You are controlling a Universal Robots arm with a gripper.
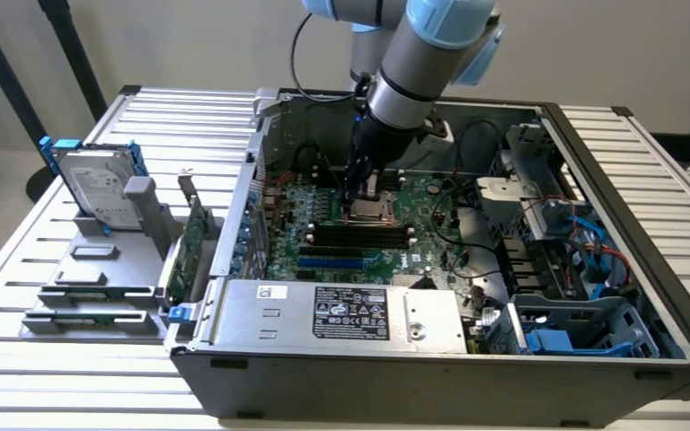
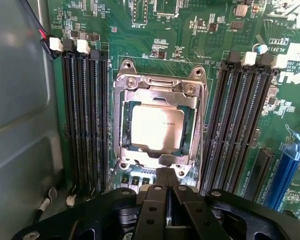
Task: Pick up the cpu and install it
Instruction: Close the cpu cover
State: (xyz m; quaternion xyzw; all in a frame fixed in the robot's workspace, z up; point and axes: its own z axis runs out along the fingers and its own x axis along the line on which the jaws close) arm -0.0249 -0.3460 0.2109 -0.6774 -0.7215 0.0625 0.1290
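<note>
The cpu [image 2: 157, 127], a small square chip with a pale silver top, lies flat inside the metal-framed socket [image 2: 160, 87] on the green motherboard [image 2: 190, 45]. My gripper [image 2: 168, 174] hangs just above the socket's near edge. Its two black fingers [image 2: 157, 200] are pressed together, shut, with nothing between them. In the exterior view the gripper [image 1: 361, 190] reaches down into the open computer case, right over the socket [image 1: 375, 214].
Black memory slots [image 2: 85, 125] [image 2: 240, 125] flank the socket on both sides. A grey power supply [image 1: 345, 314] fills the case front. On the exterior view's left stand a hard drive with blue rails [image 1: 93, 184] and an upright card [image 1: 195, 242]. Cables crowd the drive bays [image 1: 561, 233].
</note>
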